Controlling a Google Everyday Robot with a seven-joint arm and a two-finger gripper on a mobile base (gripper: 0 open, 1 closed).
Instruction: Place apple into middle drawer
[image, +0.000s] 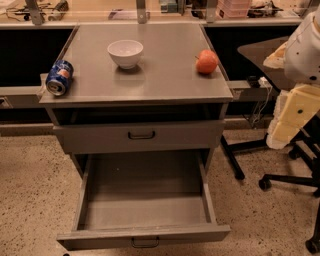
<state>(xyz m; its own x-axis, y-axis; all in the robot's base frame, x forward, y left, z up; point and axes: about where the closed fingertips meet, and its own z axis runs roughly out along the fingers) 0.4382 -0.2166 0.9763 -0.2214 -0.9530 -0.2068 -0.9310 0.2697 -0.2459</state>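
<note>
The apple (206, 61), red-orange with a paler patch, sits on the grey cabinet top (165, 80) near its right edge. The middle drawer (145, 234) is the lower of the two. It is pulled far out towards me and its tray holds nothing. My gripper (286, 126), cream-coloured below the white arm, hangs at the right edge of the view. It is to the right of the cabinet, higher than the apple and apart from it, and it holds nothing I can see.
A white bowl (125, 52) stands mid-top and a blue soda can (59, 77) lies at the top's left edge. The grey drawer front (140, 136) above is nearly closed. Office-chair legs and wheels (280, 180) stand on the speckled floor at right.
</note>
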